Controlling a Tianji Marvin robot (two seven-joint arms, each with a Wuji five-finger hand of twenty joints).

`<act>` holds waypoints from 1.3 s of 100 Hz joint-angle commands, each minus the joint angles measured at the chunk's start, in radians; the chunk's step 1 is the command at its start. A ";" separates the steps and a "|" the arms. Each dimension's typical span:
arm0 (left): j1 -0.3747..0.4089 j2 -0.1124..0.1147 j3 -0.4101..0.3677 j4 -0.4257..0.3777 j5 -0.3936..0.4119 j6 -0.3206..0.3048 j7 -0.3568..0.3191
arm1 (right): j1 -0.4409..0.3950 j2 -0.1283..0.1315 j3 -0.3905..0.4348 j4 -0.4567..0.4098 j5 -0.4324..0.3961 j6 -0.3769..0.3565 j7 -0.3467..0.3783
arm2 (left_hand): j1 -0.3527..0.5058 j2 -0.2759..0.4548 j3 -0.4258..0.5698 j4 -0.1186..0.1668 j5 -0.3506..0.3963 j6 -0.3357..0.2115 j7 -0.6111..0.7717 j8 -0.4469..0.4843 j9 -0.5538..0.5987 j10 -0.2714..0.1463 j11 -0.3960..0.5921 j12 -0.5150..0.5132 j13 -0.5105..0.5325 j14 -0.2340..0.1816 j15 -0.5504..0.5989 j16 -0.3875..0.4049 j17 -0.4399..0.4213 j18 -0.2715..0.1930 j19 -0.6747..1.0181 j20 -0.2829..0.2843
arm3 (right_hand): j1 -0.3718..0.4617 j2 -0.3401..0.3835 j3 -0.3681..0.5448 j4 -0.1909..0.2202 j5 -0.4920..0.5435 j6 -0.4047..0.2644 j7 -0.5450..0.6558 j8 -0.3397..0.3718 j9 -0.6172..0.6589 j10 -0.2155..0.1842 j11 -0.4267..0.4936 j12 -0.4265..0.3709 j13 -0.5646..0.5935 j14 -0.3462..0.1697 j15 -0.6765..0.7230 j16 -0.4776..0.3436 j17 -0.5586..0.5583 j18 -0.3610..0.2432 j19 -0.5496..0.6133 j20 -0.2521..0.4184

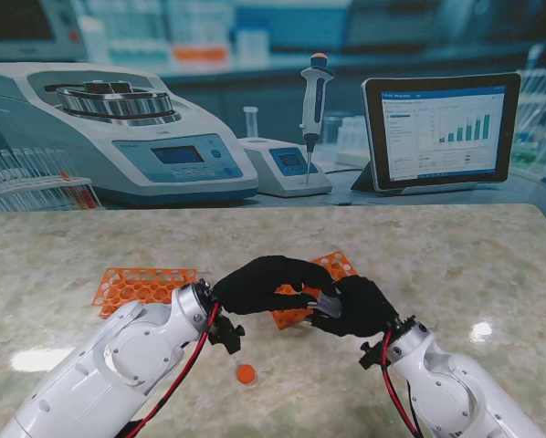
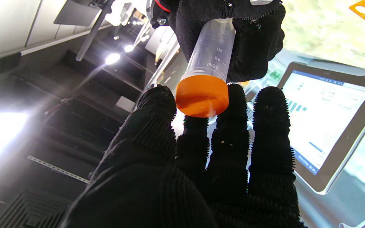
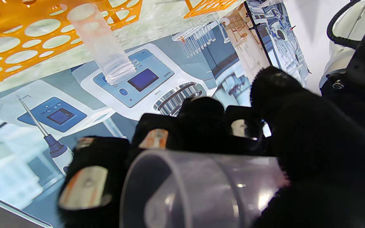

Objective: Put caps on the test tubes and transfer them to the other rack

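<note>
From the stand, the left hand (image 1: 268, 283) and right hand (image 1: 362, 306) meet above the marble table (image 1: 456, 265), over the right one of two orange racks (image 1: 143, 285); a loose orange cap (image 1: 246, 373) lies nearer to me, with open tabletop right of the hands. In the left wrist view, knitted black fingertips (image 2: 157, 101) close round the smooth orange cap (image 2: 202, 96) seated on the clear graduated tube (image 2: 212, 52). The right wrist view shows that hand wrapped around the tube's round transparent body (image 3: 198, 190); another uncapped tube (image 3: 98, 41) stands in a perforated rack (image 3: 17, 41).
</note>
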 commanded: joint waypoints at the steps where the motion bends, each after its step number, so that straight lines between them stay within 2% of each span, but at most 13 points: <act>1: 0.004 -0.004 0.000 -0.009 0.001 -0.003 0.001 | -0.006 -0.005 -0.003 -0.003 0.000 0.005 0.004 | -0.004 0.042 -0.017 0.025 -0.023 -0.033 -0.019 -0.001 -0.031 -0.038 -0.004 -0.020 -0.024 -0.086 -0.020 -0.012 -0.015 0.007 0.018 0.040 | 0.061 0.008 0.005 0.017 0.031 -0.045 0.039 0.027 0.060 0.016 0.008 0.014 0.100 -0.140 0.164 0.058 0.029 -0.013 0.109 0.006; 14: 0.007 -0.004 -0.002 -0.012 0.000 0.000 0.001 | -0.005 -0.005 -0.004 -0.002 0.000 0.006 0.003 | -0.009 0.056 -0.023 0.025 -0.030 -0.035 -0.022 -0.001 -0.040 -0.037 -0.007 -0.026 -0.034 -0.086 -0.027 -0.017 -0.018 0.027 0.022 0.043 | 0.061 0.009 0.006 0.017 0.031 -0.045 0.039 0.027 0.060 0.015 0.008 0.015 0.100 -0.140 0.164 0.058 0.029 -0.013 0.108 0.006; 69: 0.019 -0.010 -0.015 -0.022 0.014 -0.004 0.028 | -0.007 -0.005 0.000 -0.001 0.000 0.005 -0.001 | -0.044 0.095 -0.052 0.025 -0.053 -0.021 -0.038 -0.007 -0.074 -0.042 -0.019 -0.042 -0.082 -0.077 -0.057 -0.041 -0.079 0.050 -0.001 0.043 | 0.061 0.009 0.004 0.017 0.031 -0.045 0.039 0.027 0.060 0.015 0.008 0.015 0.100 -0.140 0.164 0.058 0.029 -0.013 0.108 0.006; 93: 0.030 -0.010 -0.029 -0.030 0.020 -0.001 0.032 | -0.007 -0.006 0.002 0.000 -0.002 0.006 -0.003 | -0.091 0.121 -0.081 0.024 -0.077 0.011 -0.058 -0.015 -0.102 -0.043 -0.029 -0.049 -0.123 -0.065 -0.088 -0.066 -0.150 0.084 -0.047 0.034 | 0.060 0.009 0.004 0.017 0.031 -0.045 0.039 0.027 0.060 0.015 0.008 0.015 0.100 -0.140 0.164 0.058 0.029 -0.013 0.108 0.006; 106: 0.040 -0.009 -0.039 -0.035 0.024 0.002 0.032 | -0.008 -0.006 0.005 -0.001 -0.003 0.006 -0.006 | -0.142 0.131 -0.098 0.029 -0.088 0.039 -0.060 -0.001 -0.131 -0.038 -0.038 -0.053 -0.165 -0.053 -0.120 -0.095 -0.223 0.109 -0.107 0.019 | 0.060 0.009 0.004 0.017 0.031 -0.045 0.039 0.027 0.060 0.015 0.008 0.015 0.100 -0.140 0.164 0.058 0.029 -0.013 0.108 0.006; 130: 0.053 -0.008 -0.054 -0.033 0.030 0.004 0.034 | -0.010 -0.006 0.008 -0.001 -0.004 0.005 -0.007 | -0.207 0.134 -0.105 0.030 -0.122 0.073 -0.072 0.024 -0.172 -0.030 -0.055 -0.060 -0.218 -0.045 -0.162 -0.138 -0.282 0.124 -0.179 0.004 | 0.060 0.010 0.004 0.017 0.031 -0.045 0.039 0.027 0.060 0.015 0.008 0.015 0.100 -0.140 0.164 0.058 0.029 -0.013 0.108 0.006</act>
